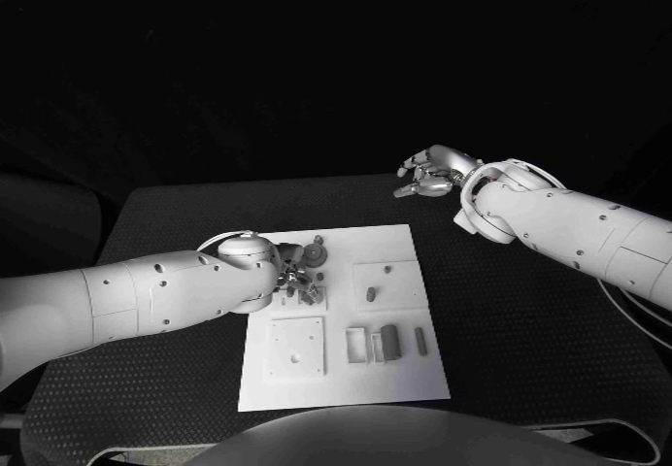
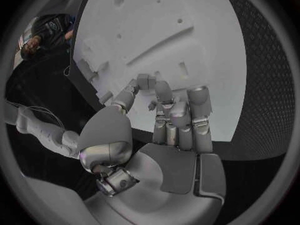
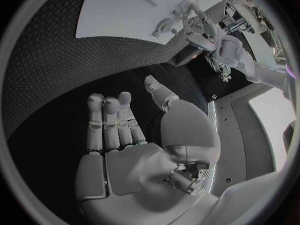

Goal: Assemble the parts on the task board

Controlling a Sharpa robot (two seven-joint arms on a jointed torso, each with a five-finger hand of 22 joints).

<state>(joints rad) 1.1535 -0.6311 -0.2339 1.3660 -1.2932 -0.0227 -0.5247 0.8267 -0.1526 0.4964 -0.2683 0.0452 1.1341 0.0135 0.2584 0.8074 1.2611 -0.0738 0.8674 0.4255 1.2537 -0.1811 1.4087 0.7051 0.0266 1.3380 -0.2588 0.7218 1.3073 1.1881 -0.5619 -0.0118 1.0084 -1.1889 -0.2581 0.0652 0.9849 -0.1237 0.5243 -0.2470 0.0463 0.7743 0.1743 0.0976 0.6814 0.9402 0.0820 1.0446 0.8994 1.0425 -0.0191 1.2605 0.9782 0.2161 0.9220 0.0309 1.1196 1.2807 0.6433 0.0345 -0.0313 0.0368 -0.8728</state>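
Observation:
The white task board [image 1: 399,252] lies in the middle of the table, and my left hand [image 1: 294,275] hovers low over its far left part. Its fingers [image 2: 164,92] curl in toward the thumb just above the board [image 2: 206,40]; whether a part sits between them is hidden. A round grey part [image 1: 319,254] lies just beyond that hand. A small peg [image 1: 370,293] stands near the board's middle, and several upright grey parts [image 1: 389,340] stand nearer me. My right hand [image 1: 434,173] is raised past the board's far right corner, fingers [image 3: 109,120] partly curled, palm bare.
A square recessed plate [image 1: 297,347] takes up the board's near left part. Black padded table [image 1: 546,330] surrounds the board on all sides. The right wrist view looks across the table to the board [image 3: 125,10] and my left hand [image 3: 206,30].

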